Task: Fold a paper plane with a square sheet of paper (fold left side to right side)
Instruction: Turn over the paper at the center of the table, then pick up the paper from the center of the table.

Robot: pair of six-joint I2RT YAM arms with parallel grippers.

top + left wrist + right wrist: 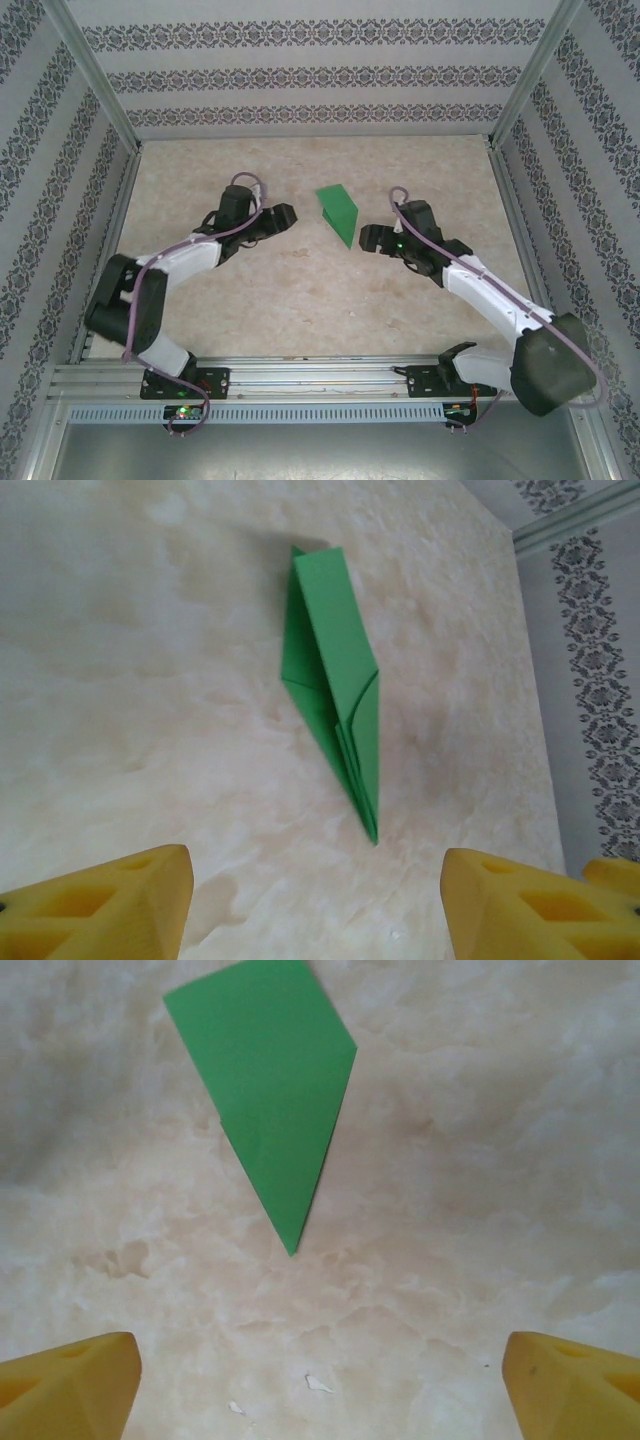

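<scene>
- The bright green paper folded into a narrow pointed dart, the paper plane (337, 212), lies flat on the beige marbled table (300, 300), free of both pincers and between them
- In the top view its long axis runs from 11 o'clock to 5 o'clock, with the blunt wide end far and the sharp tip near
- The left gripper (287, 216) has the plane at its 3 o'clock, beside the long left edge; its yellow fingers (120, 905) stand well apart with nothing between them
- The right gripper (366, 238) has the plane at its 10 o'clock, with the sharp tip just beside it; its yellow fingers (70, 1385) stand wide with only bare table between them
- By my judgement the right pincer is slightly nearer, and only to the tip, while the left faces the edge that a left-to-right fold would lift
- The left wrist view shows stacked layers along the crease, so any grip must catch 1 flap only
- No brand, label or readable writing shows; the walls carry only a striped floral pattern
</scene>
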